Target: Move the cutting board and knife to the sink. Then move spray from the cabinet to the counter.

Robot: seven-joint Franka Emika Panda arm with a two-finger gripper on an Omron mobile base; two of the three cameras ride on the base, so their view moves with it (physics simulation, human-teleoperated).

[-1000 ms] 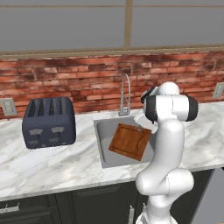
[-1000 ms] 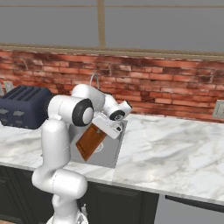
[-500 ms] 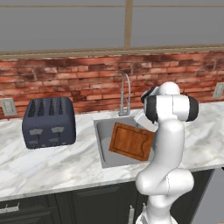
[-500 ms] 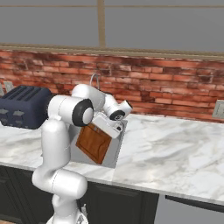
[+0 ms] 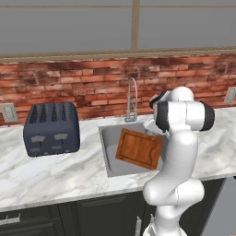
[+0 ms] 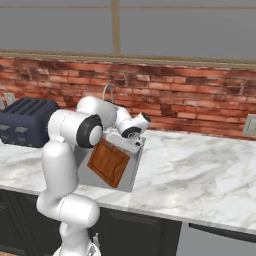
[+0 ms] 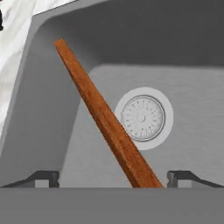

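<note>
1. Currently the cutting board (image 5: 139,148) sits tilted inside the sink (image 5: 109,156), on edge in the hand view, above the drain (image 7: 142,117).
2. Gripper (image 7: 113,177) fingers are spread wide, well apart from the board's edge between them; nothing is gripped.
3. Judgement: withdraw straight up, clear of the board and faucet (image 5: 131,99), before seeking the knife.
4. No legible writing; toaster (image 5: 51,127) unlabelled.

Reddish-brown wooden cutting board (image 5: 138,148) leans across the grey sink basin (image 5: 109,156), blocking its middle; curved steel faucet (image 5: 131,99) guards the rear.
</note>
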